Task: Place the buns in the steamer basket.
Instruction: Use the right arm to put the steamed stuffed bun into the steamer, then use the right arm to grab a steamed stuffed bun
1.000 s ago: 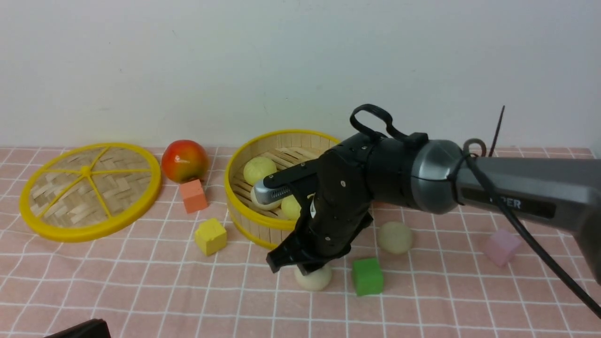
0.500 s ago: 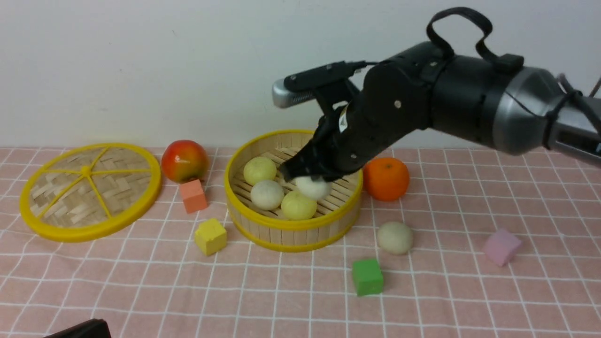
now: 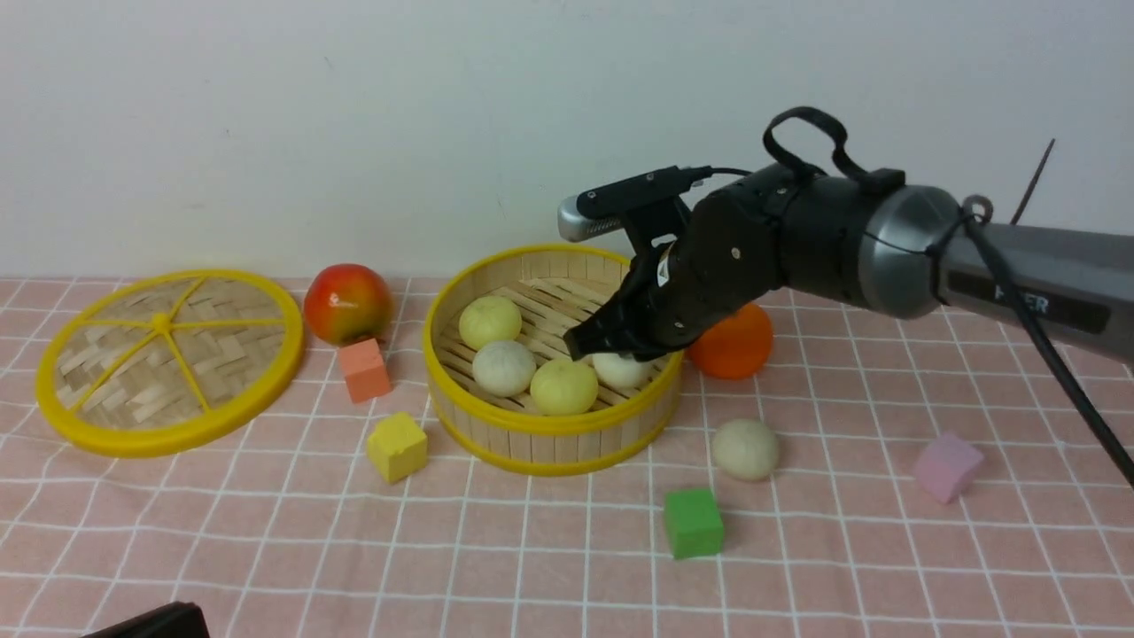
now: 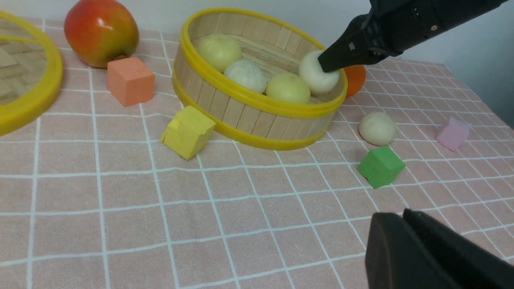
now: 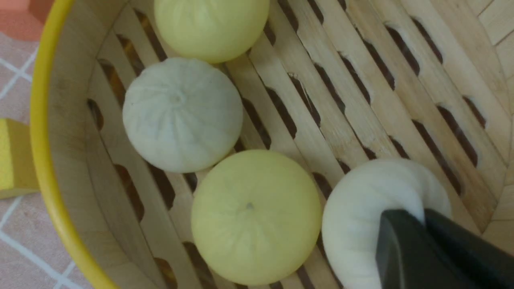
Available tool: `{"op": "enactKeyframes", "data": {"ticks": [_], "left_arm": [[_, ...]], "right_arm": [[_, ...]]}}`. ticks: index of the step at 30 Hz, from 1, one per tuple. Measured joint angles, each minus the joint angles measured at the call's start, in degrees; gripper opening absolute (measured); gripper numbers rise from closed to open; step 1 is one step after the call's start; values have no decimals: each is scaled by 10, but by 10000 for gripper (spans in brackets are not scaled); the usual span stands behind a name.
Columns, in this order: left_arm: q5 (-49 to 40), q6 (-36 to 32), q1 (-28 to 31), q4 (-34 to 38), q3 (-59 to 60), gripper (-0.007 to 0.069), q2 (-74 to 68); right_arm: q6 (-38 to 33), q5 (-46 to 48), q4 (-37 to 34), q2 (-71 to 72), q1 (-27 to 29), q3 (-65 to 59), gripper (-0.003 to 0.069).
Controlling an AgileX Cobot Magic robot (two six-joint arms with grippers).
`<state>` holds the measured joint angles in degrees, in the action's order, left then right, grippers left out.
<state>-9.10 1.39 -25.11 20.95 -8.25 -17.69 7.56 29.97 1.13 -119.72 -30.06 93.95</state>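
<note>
Left hand (image 4: 391, 228): raised over the table's (image 3: 266, 549) near left edge. Only a dark tip shows, but it is clenched.
Lid (image 3: 168, 359): flat on the table, far left.
Apple (image 3: 347, 303): just right of the lid, with the orange-pink cube (image 3: 366, 369) close in front of it.
Yellow cube (image 3: 397, 446): near the basket's front-left wall.
Steamer basket (image 3: 540, 427): upright, mid-table.
Buns inside: the rear yellow bun (image 3: 490, 321), the off-white bun (image 3: 503, 368) and the front yellow bun (image 3: 563, 386) lie on the slats, the last two touching.
Right hand (image 3: 613, 347): reaching down into the basket, clenched on the held bun (image 3: 623, 370), which sits within the rim just beside the front yellow bun. Whether it rests on the slats I cannot tell.
Green cube (image 3: 693, 523): nearer the camera, apart from the basket.
Orange (image 3: 740, 347): just right of the basket, partly behind the right hand.
Loose bun (image 3: 746, 449): on the table outside the basket, between the orange and the green cube.
Pink cube (image 3: 948, 467): far right.
</note>
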Motion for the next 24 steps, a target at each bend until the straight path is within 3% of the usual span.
{"op": "enactKeyframes", "data": {"ticks": [10, 15, 17, 20, 24], "left_arm": [[-1, 0, 0, 0, 0, 50, 0], [-1, 0, 0, 0, 0, 57, 0], [-1, 0, 0, 0, 0, 59, 0], [-1, 0, 0, 0, 0, 64, 0], [-1, 0, 0, 0, 0, 71, 0]], "right_arm": [[0, -8, 37, -17, 1, 1, 50], [19, -8, 37, -19, 1, 1, 173], [25, -6, 36, -16, 1, 1, 289], [26, 15, 35, 4, 1, 1, 385], [26, 97, 14, 73, 1, 1, 452]]}}
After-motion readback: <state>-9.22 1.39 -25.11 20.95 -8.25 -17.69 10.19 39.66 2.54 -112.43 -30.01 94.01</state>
